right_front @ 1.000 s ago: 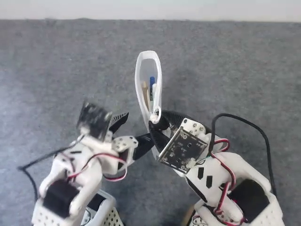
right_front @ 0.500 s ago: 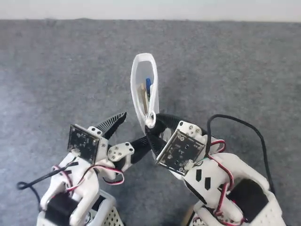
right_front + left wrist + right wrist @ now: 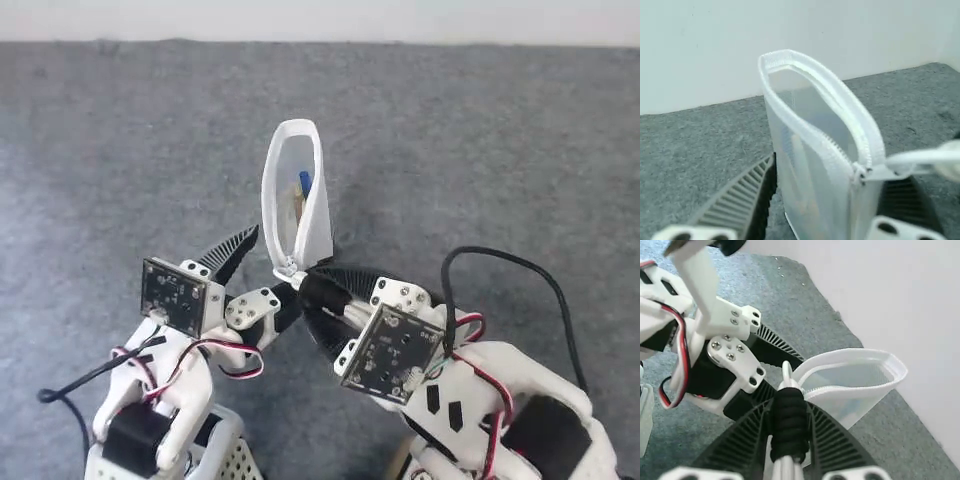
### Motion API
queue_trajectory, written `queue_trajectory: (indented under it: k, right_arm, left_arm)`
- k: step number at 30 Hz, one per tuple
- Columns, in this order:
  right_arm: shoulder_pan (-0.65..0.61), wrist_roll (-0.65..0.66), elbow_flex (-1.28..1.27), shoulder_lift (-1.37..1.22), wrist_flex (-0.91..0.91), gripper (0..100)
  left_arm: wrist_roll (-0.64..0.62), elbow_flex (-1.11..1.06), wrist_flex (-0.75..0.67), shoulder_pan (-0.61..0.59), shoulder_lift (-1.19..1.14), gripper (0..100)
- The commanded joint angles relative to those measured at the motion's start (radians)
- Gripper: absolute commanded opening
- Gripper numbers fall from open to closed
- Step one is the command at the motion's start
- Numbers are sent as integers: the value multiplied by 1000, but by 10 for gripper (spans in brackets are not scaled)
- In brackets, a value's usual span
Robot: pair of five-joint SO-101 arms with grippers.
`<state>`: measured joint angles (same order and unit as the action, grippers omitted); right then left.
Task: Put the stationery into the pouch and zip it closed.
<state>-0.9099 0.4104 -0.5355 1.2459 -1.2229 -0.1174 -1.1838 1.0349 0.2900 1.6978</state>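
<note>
Right gripper (image 3: 305, 280) clamps the zipper pull (image 3: 786, 371), the open pouch (image 3: 318, 225) runs lengthwise straight away from it, and the left gripper (image 3: 270, 268) sits spread astride the near end

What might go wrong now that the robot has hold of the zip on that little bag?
1. The right gripper pinches only the small zipper pull, which may slip free when tugged.
2. The pouch stands upright with its mouth gaping, and the left gripper is open on either side of its near end. A pull might drag or tip it instead of closing the zip.
3. If it tips, the stationery inside might slide out.
</note>
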Motion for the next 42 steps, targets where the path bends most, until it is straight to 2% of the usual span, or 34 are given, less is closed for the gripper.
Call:
queue_trajectory:
  k: [1, 5, 9, 16, 20, 26, 34, 42]
  right_arm:
    - [-12, -18, 52, -4, -1, 6]
    - [-12, -20, 8, 5, 7, 6]
    - [-10, -23, -2, 7, 4, 6]
    - [-12, -81, -5, 7, 8, 6]
    - [-7, -81, -6, 7, 27, 6]
    - [-4, -81, -6, 8, 58, 6]
    - [137, -95, -8, 8, 143, 6]
    - [142, -104, -8, 1, 209, 6]
  left_arm:
    - [12, 2, -18, 2, 6, 277]
    - [8, -22, -28, 6, 12, 261]
    - [9, -71, -97, 6, 12, 222]
    - [18, -91, -127, 8, 14, 86]
    - [94, -91, -133, 9, 14, 10]
    - [112, -94, -129, 9, 14, 9]
    - [146, -114, -133, 9, 14, 9]
    - [144, -116, -146, 9, 14, 9]
